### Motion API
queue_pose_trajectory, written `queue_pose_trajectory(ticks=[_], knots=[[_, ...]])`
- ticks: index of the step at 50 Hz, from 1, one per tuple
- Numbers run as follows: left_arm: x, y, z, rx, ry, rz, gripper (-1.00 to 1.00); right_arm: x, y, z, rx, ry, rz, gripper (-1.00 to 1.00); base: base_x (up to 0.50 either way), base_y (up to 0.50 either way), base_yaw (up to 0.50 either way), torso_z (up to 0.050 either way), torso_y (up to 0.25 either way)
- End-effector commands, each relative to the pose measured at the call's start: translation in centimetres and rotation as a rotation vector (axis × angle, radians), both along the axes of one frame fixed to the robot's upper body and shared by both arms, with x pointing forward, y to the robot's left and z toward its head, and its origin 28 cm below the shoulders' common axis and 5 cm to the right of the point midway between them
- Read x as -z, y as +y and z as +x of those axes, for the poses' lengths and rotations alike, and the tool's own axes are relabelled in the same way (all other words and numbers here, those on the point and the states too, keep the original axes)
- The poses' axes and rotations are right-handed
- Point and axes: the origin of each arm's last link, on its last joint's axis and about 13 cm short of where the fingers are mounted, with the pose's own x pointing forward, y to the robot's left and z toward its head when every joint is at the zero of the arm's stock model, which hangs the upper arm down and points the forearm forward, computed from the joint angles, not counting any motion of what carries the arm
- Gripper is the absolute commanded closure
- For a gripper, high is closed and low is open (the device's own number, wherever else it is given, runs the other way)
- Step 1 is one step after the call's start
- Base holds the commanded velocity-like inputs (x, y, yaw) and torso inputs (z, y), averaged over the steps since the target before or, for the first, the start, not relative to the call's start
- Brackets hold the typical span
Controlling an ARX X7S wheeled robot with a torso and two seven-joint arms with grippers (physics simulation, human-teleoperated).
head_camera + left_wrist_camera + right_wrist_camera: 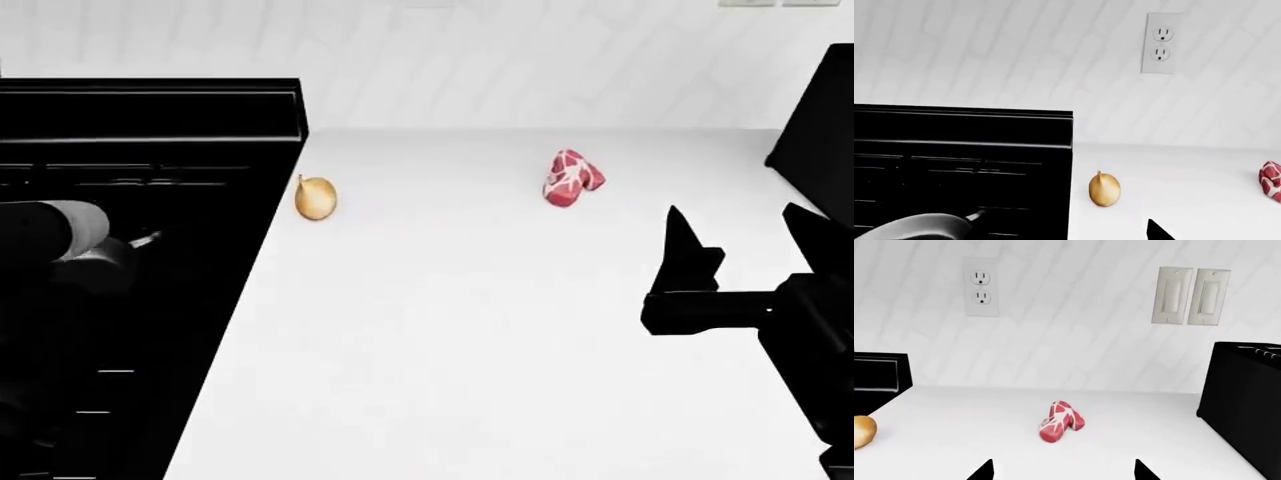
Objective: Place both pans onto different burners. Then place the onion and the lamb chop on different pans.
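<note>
On the white counter (467, 350) beside the black stove (134, 130), my right tool (745, 232) hovers spread wide, holding nothing, short of the lamb chop (573, 178); the onion (315, 197) lies by the stove's edge. I cannot tell my left tool's state.

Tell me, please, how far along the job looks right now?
A pan sits on the stove. Nothing is in hand: the right tool is open, facing the lamb chop. The onion and chop lie on the counter, so both placements remain.

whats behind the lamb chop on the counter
Bare white counter runs behind the lamb chop to the white wall, where a power outlet and two light switches sit higher up. Nothing else stands behind it.
</note>
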Motion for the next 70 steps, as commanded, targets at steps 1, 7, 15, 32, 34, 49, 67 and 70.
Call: queue_pose_trajectory(ticks=[1, 7, 15, 32, 34, 49, 67, 70], knots=[[0.0, 0.0, 0.0, 0.001, -0.001, 0.002, -1.00, 0.1, 0.0, 0.0, 0.002, 0.003, -0.001, -1.00, 0.49, 0.00, 0.00, 0.000, 0.000], [-0.1, 0.0, 0.0, 0.001, -0.002, -0.002, -1.00, -0.1, 0.0, 0.0, 0.002, 0.003, -0.001, -1.00, 0.50, 0.00, 0.00, 0.000, 0.000], [-0.1, -0.1, 0.0, 0.003, -0.002, -0.001, -1.00, -0.1, 0.1, 0.1, 0.001, 0.004, -0.003, -1.00, 0.50, 0.00, 0.00, 0.000, 0.001], [0.0, -0.1, 0.1, 0.007, -0.002, 0.002, -1.00, -0.9, 1.8, 2.5, -0.027, 0.064, -0.033, -1.00, 0.10, 0.00, 0.00, 0.000, 0.001], [0.0, -0.1, 0.2, 0.008, -0.001, -0.001, -1.00, -1.0, 2.4, 3.4, -0.047, 0.074, -0.028, -1.00, 0.00, 0.00, 0.00, 0.000, 0.000], [0.2, 0.2, 0.5, 0.019, 0.006, -0.020, -1.00, 0.1, 7.4, 9.9, -0.099, 0.167, 0.040, -1.00, 0.00, 0.00, 0.00, 0.000, 0.000], [0.2, 0.4, 0.4, 0.020, -0.003, -0.032, -1.00, 2.0, 8.8, 12.9, 0.184, 0.280, 0.176, -1.00, 0.00, 0.00, 0.00, 0.000, 0.000], [0.3, 0.5, 0.4, 0.019, -0.003, -0.035, -1.00, 2.1, 8.8, 13.0, 0.205, 0.281, 0.177, -1.00, 0.00, 0.00, 0.00, 0.000, 0.000]])
